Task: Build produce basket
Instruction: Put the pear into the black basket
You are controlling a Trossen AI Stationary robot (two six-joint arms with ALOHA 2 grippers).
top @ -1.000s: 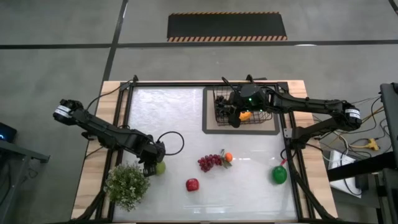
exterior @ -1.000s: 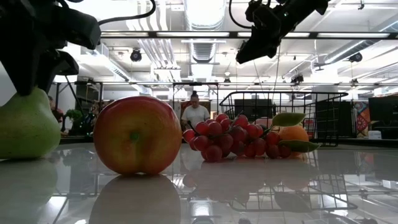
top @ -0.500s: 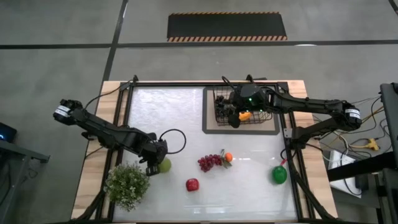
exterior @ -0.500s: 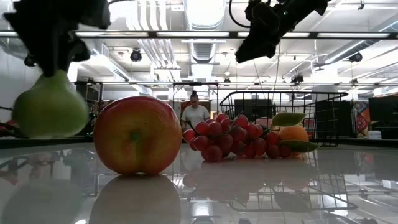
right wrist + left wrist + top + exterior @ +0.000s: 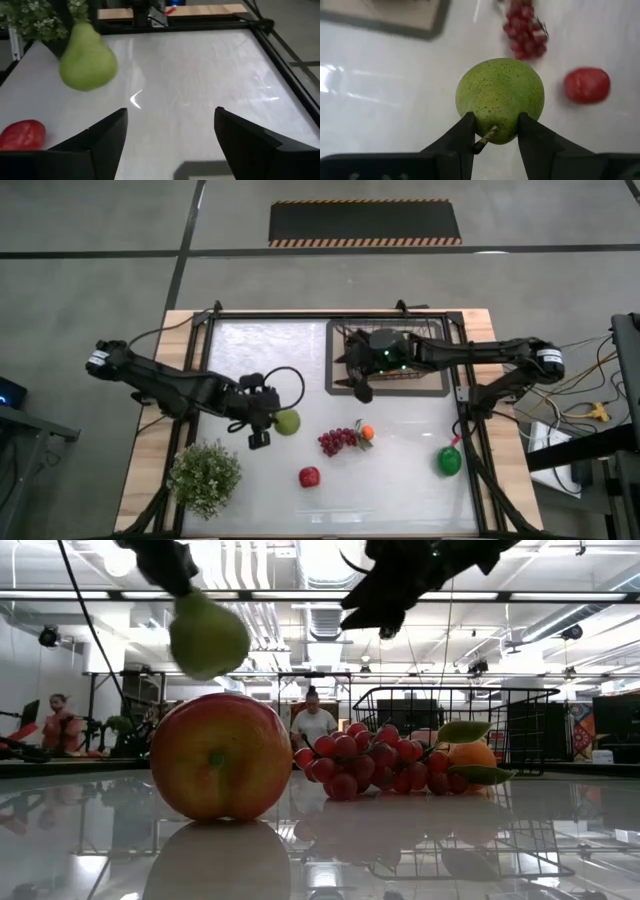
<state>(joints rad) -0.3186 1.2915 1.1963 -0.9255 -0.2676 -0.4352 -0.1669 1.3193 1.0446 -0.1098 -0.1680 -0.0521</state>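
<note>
My left gripper (image 5: 268, 423) is shut on a green pear (image 5: 500, 95), which hangs above the table's left half (image 5: 208, 635). My right gripper (image 5: 170, 135) stands open with nothing between its fingers, over the near left corner of the black wire basket (image 5: 432, 370). On the table lie a bunch of red grapes (image 5: 335, 441), a tangerine (image 5: 367, 433) against it, a red apple (image 5: 309, 476) and a green fruit (image 5: 449, 461) near the right edge. My left gripper pinches the pear's narrow stem end (image 5: 492, 131) between its two fingers (image 5: 464, 137); the stem pokes out between them. The fingers slant downward from the table's left side. The pear is lifted clear of the table, its broad end pointing away from the gripper.
A bushy potted plant (image 5: 204, 476) stands at the near left corner. The basket sits on a dark-framed board (image 5: 338, 388) at the far right. Black rails (image 5: 205, 360) run along the table's sides. People show in the room behind the table.
My left gripper has risen and gone toward the table's right and far side with the pear, now lifted clear of the table. My right gripper has moved from over the basket toward its near left corner; the orange fruit seen at its fingers no longer shows.
</note>
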